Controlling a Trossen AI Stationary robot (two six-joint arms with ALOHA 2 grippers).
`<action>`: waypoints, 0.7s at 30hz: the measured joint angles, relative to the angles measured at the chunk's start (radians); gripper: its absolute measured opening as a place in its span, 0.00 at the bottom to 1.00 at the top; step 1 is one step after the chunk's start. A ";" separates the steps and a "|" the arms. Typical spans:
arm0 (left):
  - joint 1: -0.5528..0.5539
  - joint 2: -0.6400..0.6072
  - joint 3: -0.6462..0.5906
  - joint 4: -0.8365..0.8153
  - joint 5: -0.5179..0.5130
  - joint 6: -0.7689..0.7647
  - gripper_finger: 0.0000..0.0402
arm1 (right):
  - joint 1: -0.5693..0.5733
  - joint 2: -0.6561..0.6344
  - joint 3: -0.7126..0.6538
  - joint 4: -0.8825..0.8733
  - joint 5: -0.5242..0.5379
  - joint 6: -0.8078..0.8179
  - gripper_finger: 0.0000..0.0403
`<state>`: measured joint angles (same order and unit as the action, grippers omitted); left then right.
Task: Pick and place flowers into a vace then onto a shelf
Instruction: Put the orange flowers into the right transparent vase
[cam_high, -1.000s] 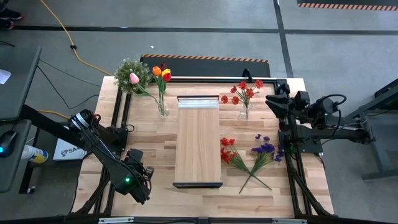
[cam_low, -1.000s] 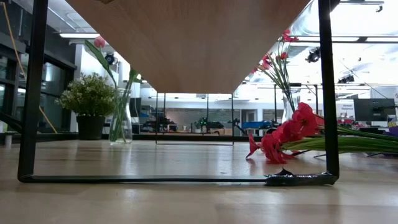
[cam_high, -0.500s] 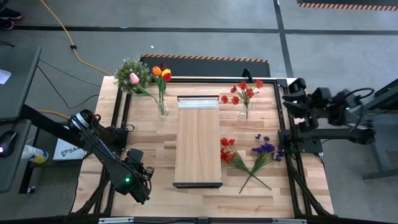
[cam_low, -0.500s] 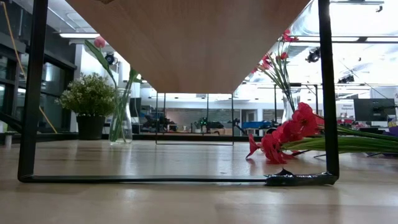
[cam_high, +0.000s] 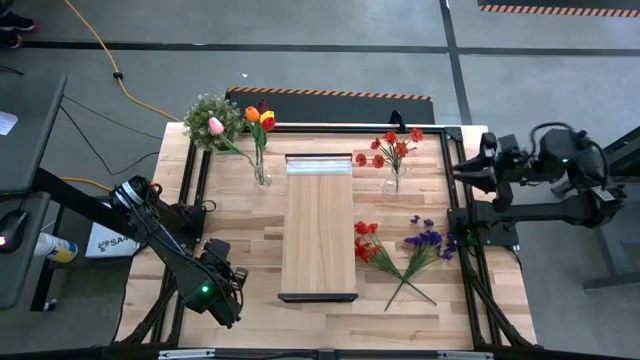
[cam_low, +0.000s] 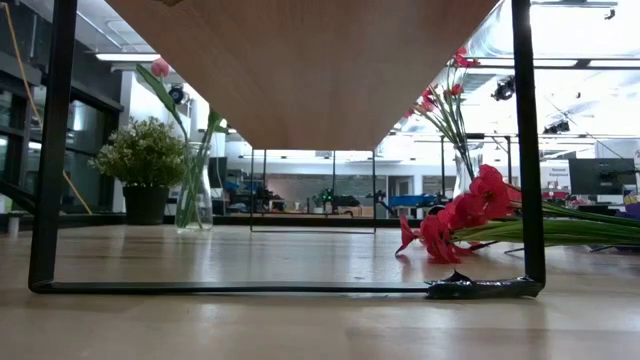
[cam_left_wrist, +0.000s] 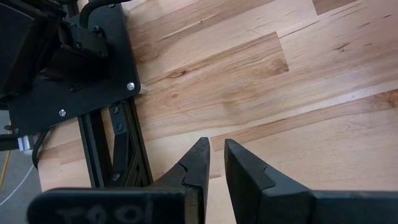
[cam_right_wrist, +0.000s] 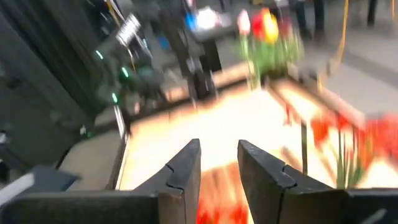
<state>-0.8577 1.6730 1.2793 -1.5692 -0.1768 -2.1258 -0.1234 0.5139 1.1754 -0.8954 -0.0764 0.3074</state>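
The shelf (cam_high: 318, 225) stands on its black brackets mid-table. On the table at its far end stand two glass vases. The left vase (cam_high: 261, 172) holds tulips (cam_high: 258, 118). The right vase (cam_high: 395, 178) holds a red spray (cam_high: 390, 150). Loose red flowers (cam_high: 368, 245) and purple flowers (cam_high: 425, 242) lie flat on the table right of the shelf. My left gripper (cam_left_wrist: 216, 149) hangs over the near left corner, fingers a narrow gap apart, nothing between them. My right gripper (cam_right_wrist: 219, 149) is open and empty, raised at the table's right edge (cam_high: 462, 170).
A bushy potted plant (cam_high: 210, 120) stands at the far left corner beside the tulip vase. Black frame rails (cam_high: 195, 190) run along both sides of the table. Bare wood (cam_high: 240, 235) lies between the shelf and the left rail.
My right gripper has drawn back toward the table's right edge. It has turned and still points nearly level. The gap between its fingers is unchanged. The flowers, vases and shelf have stayed in place.
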 joint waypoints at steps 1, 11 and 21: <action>0.000 0.000 0.000 0.000 0.000 0.000 0.21 | 0.000 0.007 0.008 -0.050 0.000 0.040 0.24; 0.000 0.000 0.000 0.000 0.000 -0.001 0.21 | 0.000 0.031 0.013 -0.479 -0.064 0.438 0.24; 0.000 0.000 0.000 0.040 0.000 -0.004 0.21 | 0.000 0.029 0.013 -0.574 -0.084 0.699 0.24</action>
<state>-0.8577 1.6730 1.2793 -1.5290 -0.1768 -2.1296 -0.1234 0.5430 1.1889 -1.4689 -0.1600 1.0063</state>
